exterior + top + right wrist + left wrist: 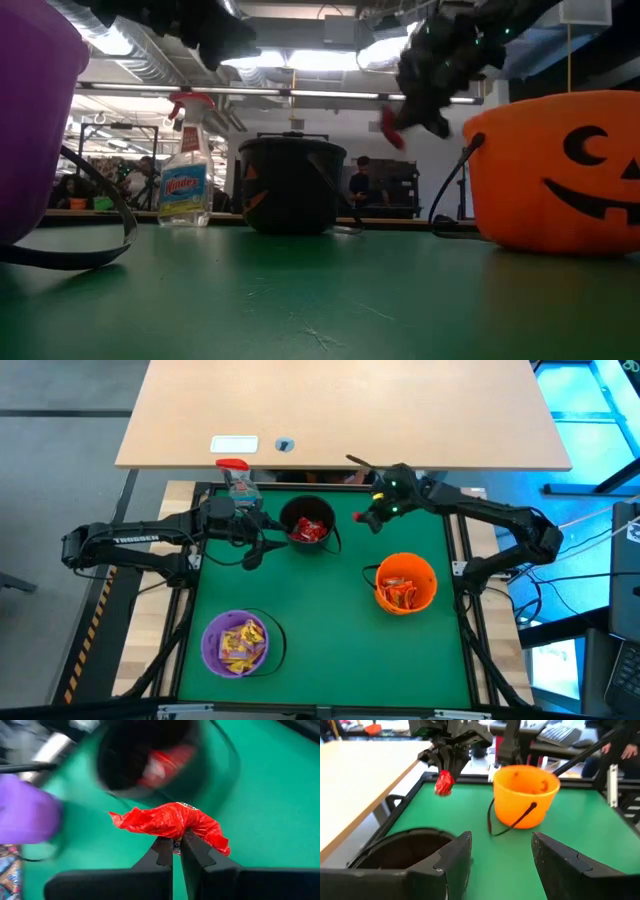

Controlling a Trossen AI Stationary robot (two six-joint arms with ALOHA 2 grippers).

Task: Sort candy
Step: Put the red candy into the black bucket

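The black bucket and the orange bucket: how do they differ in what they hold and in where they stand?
The black bucket holds red candy; the orange bucket holds orange-red candy. The black bucket stands at the far edge of the green mat, between both arms; the orange bucket stands nearer the middle, on the right arm's side. The right gripper, shut on a red candy packet, hangs beside the black bucket, not the orange one. Both are upright, with pumpkin faces.

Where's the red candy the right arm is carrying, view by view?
High: red candy, right of the black bucket.
Low: red candy, between the black bucket and the orange bucket.
Left wrist, hanging in air.
Right wrist, in the fingers.
Shared landmark: black bucket.
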